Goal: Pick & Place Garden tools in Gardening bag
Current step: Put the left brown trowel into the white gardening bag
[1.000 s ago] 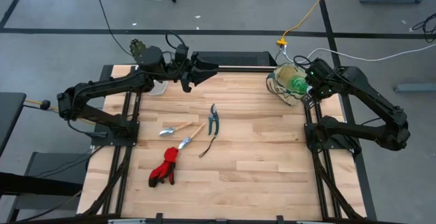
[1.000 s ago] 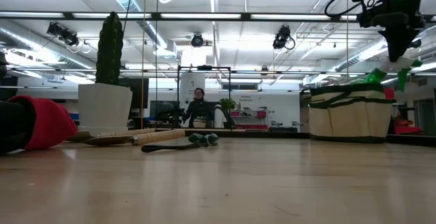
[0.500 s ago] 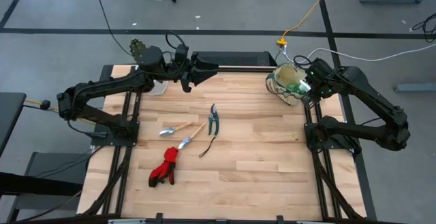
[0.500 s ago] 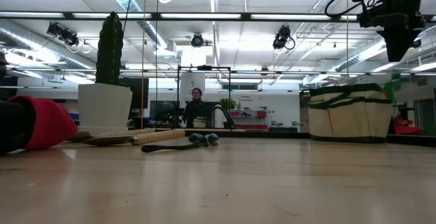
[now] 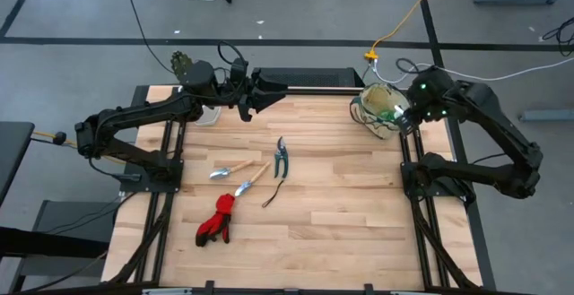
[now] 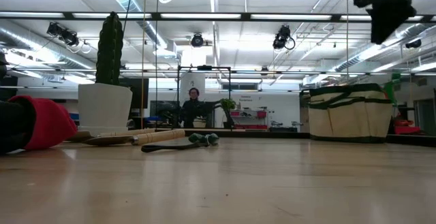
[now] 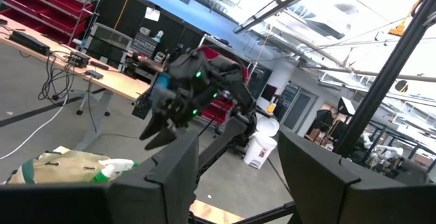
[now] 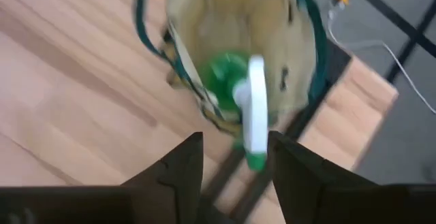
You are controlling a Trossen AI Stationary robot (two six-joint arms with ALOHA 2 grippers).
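One green sprayer (image 8: 240,88) lies inside the gardening bag (image 8: 197,20).

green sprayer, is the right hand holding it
No, the green plastic sprayer lies in the beige fabric bag, clear of the right hand's open fingers.

green sprayer (image 8: 240,88) blurred below right gripper (image 8: 235,157), its lower body hidden inside gardening bag (image 8: 204,20). bag top cut by frame edge. right gripper's upper body cut off at low-view top edge. red gloves (image 6: 30,123) cut off at the edge.
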